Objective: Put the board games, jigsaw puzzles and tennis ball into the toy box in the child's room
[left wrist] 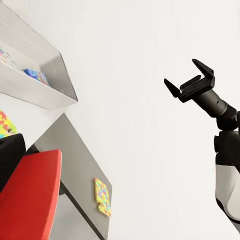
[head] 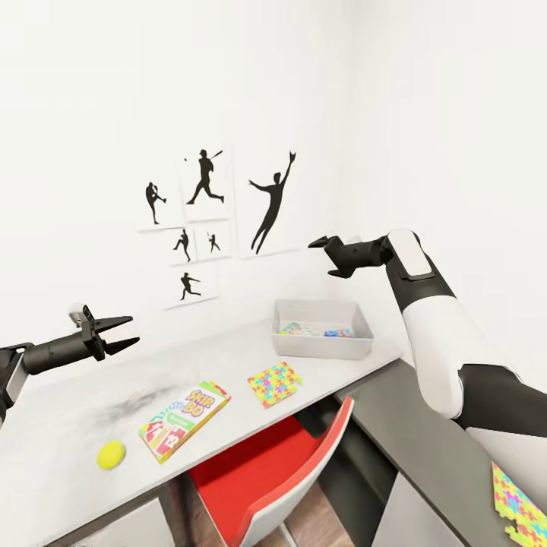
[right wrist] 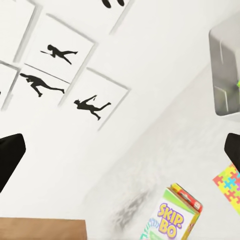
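The pale grey toy box stands at the far end of the table, with two flat printed board games lying inside. On the table lie the Skip-Bo board game, a jigsaw puzzle and the tennis ball. A second jigsaw puzzle rests on the lower dark cabinet. My left gripper hovers open above the table's left part. My right gripper hangs open in the air above the toy box, holding nothing. The bed is out of view.
A red chair is tucked under the table below the Skip-Bo box and puzzle. Black baseball-player pictures hang on the white wall behind. The dark cabinet joins the table at the right corner.
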{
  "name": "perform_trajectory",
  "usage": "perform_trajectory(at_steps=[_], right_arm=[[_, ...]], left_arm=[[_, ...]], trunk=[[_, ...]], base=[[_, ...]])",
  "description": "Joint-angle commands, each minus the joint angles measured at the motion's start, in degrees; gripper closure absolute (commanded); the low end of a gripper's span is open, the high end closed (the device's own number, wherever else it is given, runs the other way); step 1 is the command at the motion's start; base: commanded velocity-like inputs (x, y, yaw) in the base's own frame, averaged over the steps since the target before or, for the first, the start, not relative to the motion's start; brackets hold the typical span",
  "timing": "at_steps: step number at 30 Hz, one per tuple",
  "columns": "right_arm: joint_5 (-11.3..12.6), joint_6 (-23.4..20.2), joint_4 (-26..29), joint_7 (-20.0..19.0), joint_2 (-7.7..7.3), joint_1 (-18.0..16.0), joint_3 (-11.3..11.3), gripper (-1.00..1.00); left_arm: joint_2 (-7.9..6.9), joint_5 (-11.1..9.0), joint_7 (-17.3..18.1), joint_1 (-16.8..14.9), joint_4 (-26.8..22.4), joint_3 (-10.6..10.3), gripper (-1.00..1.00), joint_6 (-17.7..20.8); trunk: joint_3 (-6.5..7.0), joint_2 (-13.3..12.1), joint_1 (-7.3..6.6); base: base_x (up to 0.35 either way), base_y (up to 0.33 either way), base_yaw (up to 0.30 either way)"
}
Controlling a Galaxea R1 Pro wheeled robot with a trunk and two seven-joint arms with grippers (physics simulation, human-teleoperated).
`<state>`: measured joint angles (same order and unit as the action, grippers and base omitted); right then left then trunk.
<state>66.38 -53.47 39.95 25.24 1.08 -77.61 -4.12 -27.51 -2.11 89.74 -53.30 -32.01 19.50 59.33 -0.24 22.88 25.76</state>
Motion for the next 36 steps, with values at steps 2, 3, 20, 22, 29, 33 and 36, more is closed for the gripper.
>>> perform_trajectory(at_steps=[2,3,20,22,29,33,36], right_arm=[[0.51,-0.15,0.08,0.6,0.06,-0.03,-0.27,-1.0],[0.51,-0.15,0.08,0.6,0.06,-0.03,-0.27,-1.0],[0.51,-0.15,0.1,0.6,0.02,-0.06,-0.31,-1.0],[0.51,-0.15,0.1,0.6,0.0,-0.07,-0.36,-1.0],[0.51,-0.15,0.05,0.6,-0.02,-0.08,-0.49,-1.0],[0.51,-0.15,0.04,0.6,-0.03,-0.06,-0.52,-1.0],[0.51,-0.15,0.04,0.6,-0.03,-0.07,-0.53,-1.0]], left_arm=[[0.0,0.09,0.26,0.0,0.02,0.01,-1.0,0.61],[0.0,0.09,0.26,0.01,0.02,0.01,-1.0,0.61],[0.0,0.09,0.26,0.03,0.02,0.01,-1.0,0.61],[0.0,0.09,0.26,0.04,0.02,0.01,-1.0,0.61],[0.0,0.09,0.26,0.04,0.02,0.01,-1.0,0.56],[0.0,0.09,0.26,0.04,0.02,0.01,-1.0,0.54],[0.0,0.09,0.26,0.04,0.02,0.01,-1.0,0.53]], trunk=[[0.16,0.04,0.02],[0.25,0.04,0.02],[1.86,0.04,0.02],[2.05,0.04,0.02],[2.7,0.04,0.02],[2.88,0.04,0.02],[2.94,0.04,0.02]], base=[[-0.036,-0.001,0.088],[-0.02,-0.001,0.088],[-0.004,0.0,0.096],[0.0,0.0,0.118],[0.0,0.0,0.128],[0.0,0.0,0.067],[0.0,0.018,0.016]])
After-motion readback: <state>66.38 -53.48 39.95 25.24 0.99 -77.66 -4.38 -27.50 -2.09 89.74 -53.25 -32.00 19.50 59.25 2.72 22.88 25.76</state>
